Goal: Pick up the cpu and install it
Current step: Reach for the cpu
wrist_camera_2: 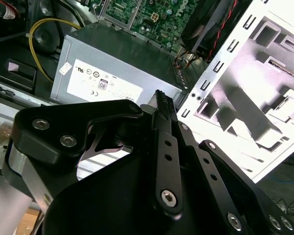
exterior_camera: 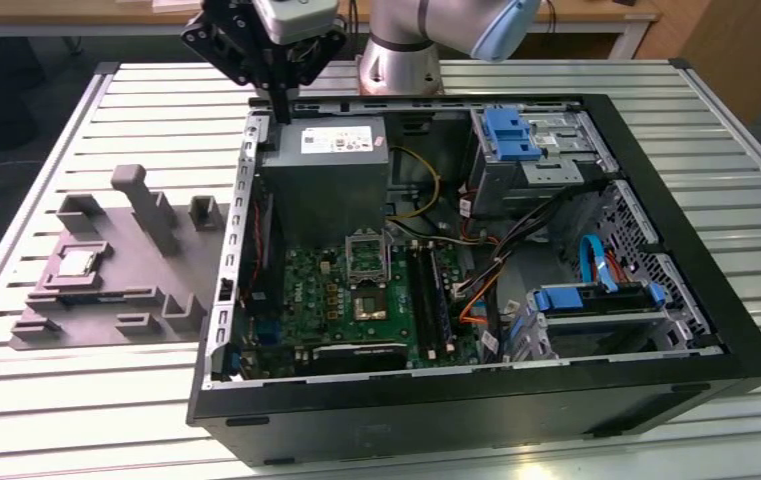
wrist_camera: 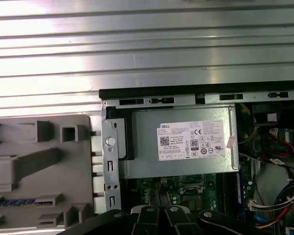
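Black jointed links of the pincer (wrist_camera_2: 160, 98) crowd the foreground of the second wrist view, its ribbed fingertips pressed together with nothing between them. Well apart from the pincer, toward the exterior view's left and nearer that camera, the cpu (exterior_camera: 77, 262) lies flat in a recess of a grey fixture (exterior_camera: 100, 300). The moulded blocks look made to keep each part at a known spot on the slatted metal bench (exterior_camera: 87, 400). The chip is untouched.

The pincer itself hangs point-down in the exterior view, just above the far corner of the black computer case (exterior_camera: 740, 340). That case lies on its side with the panel off, presumably so the arm can reach in from above. Directly below the pincer sits the grey power supply (exterior_camera: 327, 180). Its white label (wrist_camera: 196, 139) carries dense print, a square code and a row of certification marks.

Beyond the power supply from the pincer, the green motherboard (exterior_camera: 340, 300) lies exposed. Its silver socket frame (exterior_camera: 367, 250) appears to stand raised, which would leave the socket free to take the chip. A yellow cable (exterior_camera: 420, 180) loops beside the power supply. Farther toward the exterior view's right, blue drive carriers (exterior_camera: 510, 135) fill the case's other end.
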Robot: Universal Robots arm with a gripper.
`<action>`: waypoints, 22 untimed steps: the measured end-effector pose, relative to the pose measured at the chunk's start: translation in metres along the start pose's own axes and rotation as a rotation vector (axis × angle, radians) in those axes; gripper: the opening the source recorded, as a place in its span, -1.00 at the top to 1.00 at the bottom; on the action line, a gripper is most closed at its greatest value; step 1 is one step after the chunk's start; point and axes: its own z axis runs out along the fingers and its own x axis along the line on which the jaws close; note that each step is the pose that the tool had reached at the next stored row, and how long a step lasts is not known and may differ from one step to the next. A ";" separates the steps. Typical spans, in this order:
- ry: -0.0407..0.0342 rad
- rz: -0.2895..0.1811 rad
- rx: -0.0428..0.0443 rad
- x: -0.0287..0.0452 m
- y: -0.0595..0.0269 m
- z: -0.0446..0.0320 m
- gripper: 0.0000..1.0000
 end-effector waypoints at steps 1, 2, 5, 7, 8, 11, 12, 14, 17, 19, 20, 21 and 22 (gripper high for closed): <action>0.0000 0.000 0.0000 0.0004 0.0000 0.0000 0.79; -0.0001 0.000 0.0000 0.0009 -0.0001 0.0000 0.79; -0.0001 0.000 0.0000 0.0026 -0.0002 0.0000 0.79; 0.0000 0.000 0.0001 0.0038 -0.0003 -0.0001 0.79; -0.0001 0.000 0.0000 0.0044 -0.0003 -0.0001 0.79; 0.0000 0.000 0.0000 0.0064 -0.0005 -0.0002 0.79; 0.0000 0.000 0.0000 0.0072 -0.0005 -0.0002 0.79; 0.0000 0.000 0.0000 0.0086 -0.0006 -0.0002 0.79; 0.0000 0.000 0.0000 0.0106 -0.0008 -0.0003 0.79; -0.0001 0.000 0.0000 0.0121 -0.0009 -0.0003 0.79; -0.0001 0.000 0.0000 0.0126 -0.0009 -0.0003 0.79; 0.0000 0.000 0.0000 0.0132 -0.0010 -0.0003 0.79; 0.0000 0.000 0.0001 0.0136 -0.0010 -0.0004 0.79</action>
